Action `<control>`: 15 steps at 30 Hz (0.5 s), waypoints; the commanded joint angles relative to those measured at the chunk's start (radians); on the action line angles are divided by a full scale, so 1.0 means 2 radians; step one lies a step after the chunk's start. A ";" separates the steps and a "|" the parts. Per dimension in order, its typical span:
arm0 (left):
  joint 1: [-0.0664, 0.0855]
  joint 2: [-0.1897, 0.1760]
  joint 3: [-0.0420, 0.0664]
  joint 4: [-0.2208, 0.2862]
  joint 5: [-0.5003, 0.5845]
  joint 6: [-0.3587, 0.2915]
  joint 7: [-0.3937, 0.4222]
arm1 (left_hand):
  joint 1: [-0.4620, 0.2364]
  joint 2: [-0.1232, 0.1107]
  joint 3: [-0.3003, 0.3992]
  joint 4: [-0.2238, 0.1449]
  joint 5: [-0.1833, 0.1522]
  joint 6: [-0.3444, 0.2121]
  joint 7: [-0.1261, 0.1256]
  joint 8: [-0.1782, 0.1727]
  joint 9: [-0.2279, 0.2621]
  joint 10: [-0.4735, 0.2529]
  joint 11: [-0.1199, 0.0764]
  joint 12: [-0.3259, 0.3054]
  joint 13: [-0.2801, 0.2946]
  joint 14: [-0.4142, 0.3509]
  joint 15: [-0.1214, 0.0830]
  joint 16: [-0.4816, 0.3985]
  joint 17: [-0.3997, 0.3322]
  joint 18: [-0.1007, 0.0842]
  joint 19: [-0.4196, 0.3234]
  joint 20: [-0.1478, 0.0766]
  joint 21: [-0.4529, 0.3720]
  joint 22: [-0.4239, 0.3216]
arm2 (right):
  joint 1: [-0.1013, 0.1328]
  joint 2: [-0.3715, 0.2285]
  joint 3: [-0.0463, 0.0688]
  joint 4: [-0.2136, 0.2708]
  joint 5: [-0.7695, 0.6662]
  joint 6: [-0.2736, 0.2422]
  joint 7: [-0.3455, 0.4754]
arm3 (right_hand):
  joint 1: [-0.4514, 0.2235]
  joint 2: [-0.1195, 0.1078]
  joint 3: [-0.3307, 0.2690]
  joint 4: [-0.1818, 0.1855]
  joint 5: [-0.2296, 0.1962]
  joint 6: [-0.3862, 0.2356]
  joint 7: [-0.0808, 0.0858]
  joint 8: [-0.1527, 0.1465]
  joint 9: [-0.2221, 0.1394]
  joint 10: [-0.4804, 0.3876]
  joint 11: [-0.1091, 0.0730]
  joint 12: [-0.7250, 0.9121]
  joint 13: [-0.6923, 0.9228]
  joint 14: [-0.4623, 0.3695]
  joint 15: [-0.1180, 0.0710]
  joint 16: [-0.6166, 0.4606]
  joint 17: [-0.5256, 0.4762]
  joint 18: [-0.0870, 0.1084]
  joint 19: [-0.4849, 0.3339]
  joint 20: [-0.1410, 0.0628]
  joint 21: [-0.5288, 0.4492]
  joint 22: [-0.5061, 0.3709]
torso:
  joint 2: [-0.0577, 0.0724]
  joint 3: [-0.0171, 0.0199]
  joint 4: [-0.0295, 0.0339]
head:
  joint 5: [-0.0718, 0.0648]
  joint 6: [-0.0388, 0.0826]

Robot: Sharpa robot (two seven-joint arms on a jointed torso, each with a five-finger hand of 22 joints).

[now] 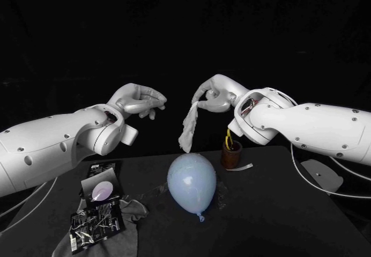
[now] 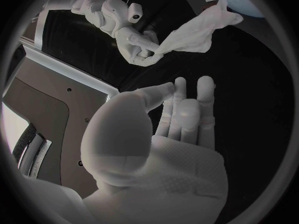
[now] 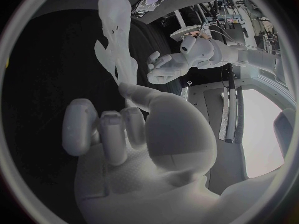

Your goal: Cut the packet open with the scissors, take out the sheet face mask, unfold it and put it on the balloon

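Note:
My right hand [image 1: 214, 94] is raised above the table and pinches the top of the white sheet mask [image 1: 188, 127], which hangs down crumpled with its lower end just above the pale blue balloon [image 1: 192, 181]. The balloon lies on the table's middle, knot toward me. My left hand [image 1: 138, 100] hovers a short way to the mask's left, thumb and fingertips nearly together, holding nothing. In the left wrist view the mask [image 2: 199, 30] dangles from my right hand [image 2: 134, 35]. In the right wrist view the mask [image 3: 115, 40] rises from my fingertips, with my left hand [image 3: 165, 67] nearly shut beyond it.
A brown cup [image 1: 231, 154] with yellow-handled scissors stands right of the balloon, a white strip [image 1: 242, 167] beside it. Cut dark packets [image 1: 102, 182] lie at the left on a grey cloth [image 1: 116, 225].

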 commanded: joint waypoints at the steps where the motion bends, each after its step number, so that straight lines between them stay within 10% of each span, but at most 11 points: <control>1: 0.001 0.004 -0.002 -0.003 0.006 -0.001 0.000 | 0.002 0.012 -0.018 0.009 -0.003 -0.011 -0.002 0.008 0.047 -0.002 0.000 0.003 0.001 -0.001 0.000 0.000 -0.006 0.008 0.001 0.004 -0.010 -0.007 | 0.001 0.001 0.000 0.000 -0.020 0.006 -0.002 | 0.003 -0.002 -0.001 -0.002 -0.003 0.004 -0.001 0.002 0.001 0.016 -0.002 0.003 0.070 0.053 -0.003 0.003 0.132 -0.010 0.004 -0.002 0.002 0.089 | -0.001 0.0001 0.0006 | -0.001 0.000; 8: -0.016 0.004 -0.010 0.001 0.028 0.013 0.007 | -0.007 -0.030 -0.093 0.024 -0.002 -0.020 0.001 -0.010 0.043 -0.014 0.005 -0.019 -0.018 -0.041 0.007 -0.039 -0.098 0.007 -0.008 0.013 -0.044 -0.030 | 0.001 0.004 0.000 0.005 -0.022 -0.016 -0.005 | 0.004 -0.002 -0.001 -0.002 -0.004 0.004 -0.001 0.002 0.001 0.017 -0.002 0.003 0.071 0.053 -0.003 0.003 0.132 -0.010 0.004 -0.002 0.002 0.089 | 0.000 -0.0006 0.0009 | -0.002 0.001; 15: -0.041 0.007 -0.012 0.006 0.037 0.027 0.018 | -0.003 -0.049 -0.118 0.046 -0.002 -0.028 0.010 -0.046 0.017 -0.028 0.016 -0.049 -0.042 -0.084 0.016 -0.078 -0.166 0.006 -0.016 0.020 -0.084 -0.057 | 0.001 0.005 0.000 0.010 -0.007 -0.041 -0.003 | 0.004 -0.002 -0.001 -0.002 -0.003 0.004 -0.001 0.002 0.001 0.017 -0.002 0.004 0.071 0.053 -0.003 0.003 0.132 -0.010 0.004 -0.002 0.003 0.089 | 0.000 -0.0016 0.0011 | -0.003 0.001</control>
